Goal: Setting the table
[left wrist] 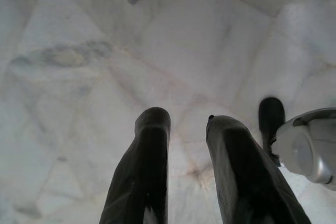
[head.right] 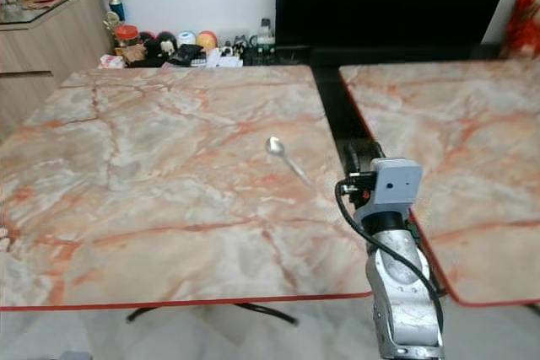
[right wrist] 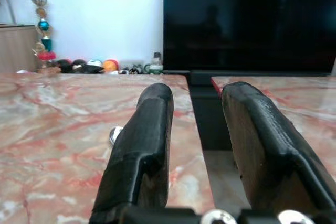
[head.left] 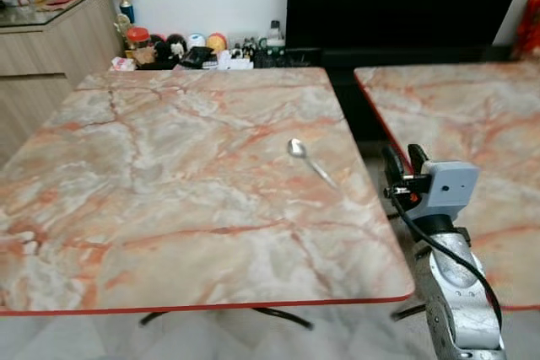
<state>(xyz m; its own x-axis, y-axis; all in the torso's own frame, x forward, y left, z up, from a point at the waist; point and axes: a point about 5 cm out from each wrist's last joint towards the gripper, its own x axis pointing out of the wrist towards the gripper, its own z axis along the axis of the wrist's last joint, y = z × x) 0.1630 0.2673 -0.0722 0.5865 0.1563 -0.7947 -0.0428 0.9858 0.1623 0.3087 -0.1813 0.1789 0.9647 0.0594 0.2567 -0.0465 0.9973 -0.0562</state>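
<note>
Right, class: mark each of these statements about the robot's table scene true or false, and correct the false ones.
1. A spoon lies on the near marble table. True.
2. The right claw is holding the spoon. False: its fingers are open with nothing between them, beside the table's right edge and apart from the spoon.
3. There are two marble tables with a gap between them. True: the second table stands to the right.
4. Plates and cups are already laid out on the near table. False: the spoon is the one thing lying on it.
5. The left claw hangs over the pale floor, fingers open. True.
</note>
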